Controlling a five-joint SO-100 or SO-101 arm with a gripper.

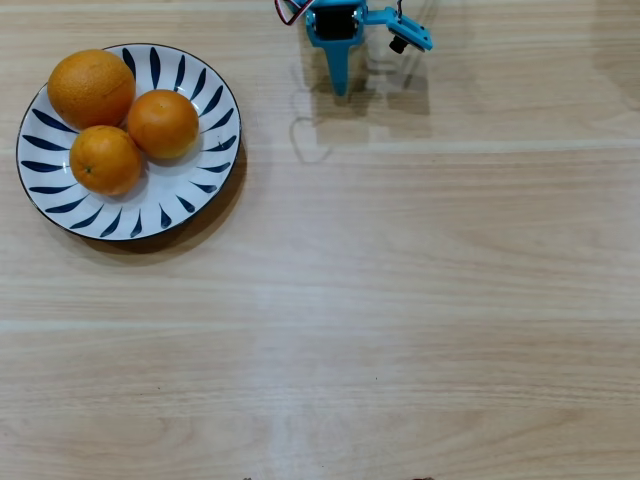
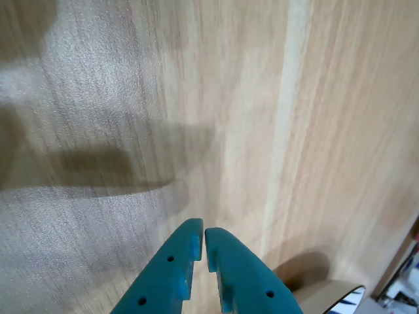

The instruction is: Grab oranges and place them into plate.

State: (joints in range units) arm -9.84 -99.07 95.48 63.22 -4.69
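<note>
Oranges: I am counting three oranges on the plate (image 1: 205, 195) in the overhead view, the largest orange (image 1: 91, 87) at upper left, a second orange (image 1: 162, 123) to its right and a third orange (image 1: 105, 159) below, all bunched touching toward the plate's upper left part.
Plate: it is sitting at the left of the bench (image 1: 400, 300), well apart from the arm.
Claw: the teal claw (image 2: 199, 252) is showing its two tips nearly together in the wrist view, only a thin slit between them, and it is carrying nothing; in the overhead view the claw (image 1: 340, 80) is hanging at the top edge, pointing down over bare wood.
Step in hand: I am judging the placing as done, since no orange is lying loose on the bench.
Doing it well: I am planning to keep the claw high and clear of the plate and ease the arm to rest without sweeping left, as a nudge could roll the fruit off the shallow rim.
Hidden: the arm above the claw is cut off by the overhead frame.
Also in view: a curved edge with blue marks at the wrist view's lower right is the plate.
</note>
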